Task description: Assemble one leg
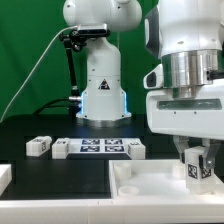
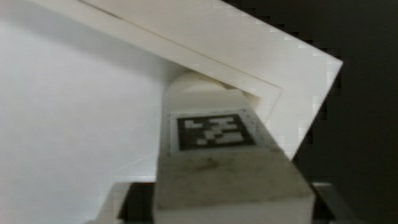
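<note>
My gripper (image 1: pixel 195 163) is shut on the leg (image 1: pixel 195 166), a small white post with a black-and-white tag, and holds it upright over the near right corner of the large white rimmed panel (image 1: pixel 150 185). In the wrist view the leg (image 2: pixel 217 135) runs from between my fingers down to the panel's corner (image 2: pixel 267 70), its far end right at the rim; I cannot tell whether it touches. Three more white legs lie on the table, one (image 1: pixel 39 146) at the exterior view's left and one (image 1: pixel 135 148) on each side of the marker board.
The marker board (image 1: pixel 98 147) lies flat on the black table behind the panel. A white robot base (image 1: pixel 102 90) stands at the back. A white block (image 1: pixel 4 178) sits at the exterior view's left edge.
</note>
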`<action>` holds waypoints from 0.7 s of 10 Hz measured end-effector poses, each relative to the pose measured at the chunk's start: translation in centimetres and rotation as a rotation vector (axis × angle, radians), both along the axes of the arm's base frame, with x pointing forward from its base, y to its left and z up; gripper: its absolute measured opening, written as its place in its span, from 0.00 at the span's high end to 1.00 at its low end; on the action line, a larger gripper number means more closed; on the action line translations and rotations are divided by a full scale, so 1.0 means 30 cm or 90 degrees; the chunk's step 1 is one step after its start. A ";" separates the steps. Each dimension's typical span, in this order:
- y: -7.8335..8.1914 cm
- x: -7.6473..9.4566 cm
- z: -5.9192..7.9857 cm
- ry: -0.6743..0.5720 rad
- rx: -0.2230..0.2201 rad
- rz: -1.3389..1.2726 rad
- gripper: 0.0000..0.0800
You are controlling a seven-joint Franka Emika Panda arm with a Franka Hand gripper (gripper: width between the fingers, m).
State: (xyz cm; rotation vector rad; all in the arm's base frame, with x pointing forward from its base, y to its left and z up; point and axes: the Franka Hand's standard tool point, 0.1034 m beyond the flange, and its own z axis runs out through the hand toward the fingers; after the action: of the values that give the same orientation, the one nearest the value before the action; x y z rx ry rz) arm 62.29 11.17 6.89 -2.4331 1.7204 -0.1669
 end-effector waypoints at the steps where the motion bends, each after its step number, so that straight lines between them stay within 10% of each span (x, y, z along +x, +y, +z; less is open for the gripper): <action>1: 0.000 -0.004 0.000 0.009 0.016 -0.060 0.63; 4: -0.004 -0.002 0.003 0.026 0.028 -0.073 0.63; 7: 0.004 -0.003 0.003 0.016 0.003 0.064 0.24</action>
State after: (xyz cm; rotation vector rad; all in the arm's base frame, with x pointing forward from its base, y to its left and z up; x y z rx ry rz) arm 62.19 11.29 6.99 -2.5214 1.6021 -0.1189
